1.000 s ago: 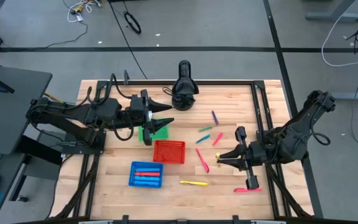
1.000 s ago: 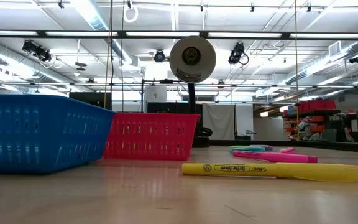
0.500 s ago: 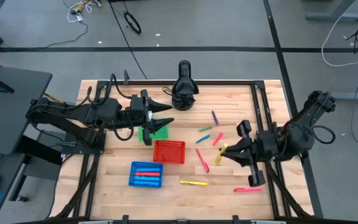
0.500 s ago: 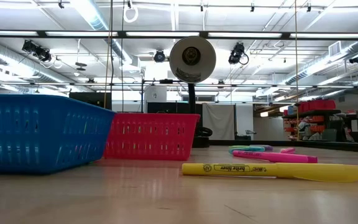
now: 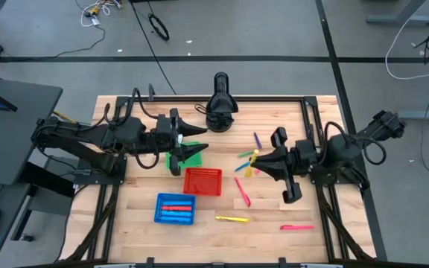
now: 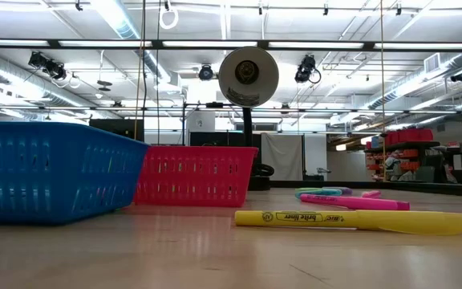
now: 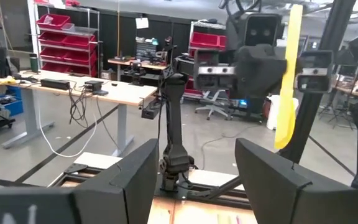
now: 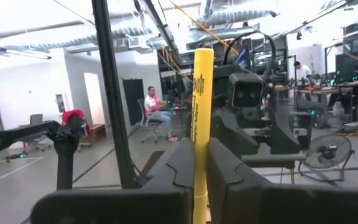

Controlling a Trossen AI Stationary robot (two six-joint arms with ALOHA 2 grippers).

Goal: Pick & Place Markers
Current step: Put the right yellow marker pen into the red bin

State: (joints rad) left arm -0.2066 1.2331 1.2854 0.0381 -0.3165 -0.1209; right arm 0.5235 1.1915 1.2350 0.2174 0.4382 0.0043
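A slim yellow highlighter marker (image 8: 202,118) stands upright between the right gripper's (image 5: 257,165) two dark fingers, which are pressed tight against its barrel; black lettering runs down the bright plastic body. From above, that gripper hangs over the right half of the pale wooden slatted table (image 5: 140,208), above a loose scatter of markers: a purple one (image 5: 258,140), a green one (image 5: 246,154) and a pink one (image 5: 241,190) lying flat and apart from one another. A second yellow marker (image 5: 232,219) lies alone near the table's front edge, its black printed lettering legible in the low view, and another pink marker (image 5: 296,227) rests toward the front right corner.

Three square plastic mesh baskets sit left of centre. The blue basket (image 5: 175,209) holds several red and blue markers laid side by side. The red basket (image 5: 202,182) stands just behind it to the right, and the green basket (image 5: 188,156) lies partly under the left gripper (image 5: 202,138).

That left gripper hangs above the green basket with its fingers spread wide and nothing between them. Its wrist camera looks past them to the other arm, where the gripped yellow marker shows upright.

A black desk lamp on a round base (image 5: 220,104) stands at the table's rear edge.
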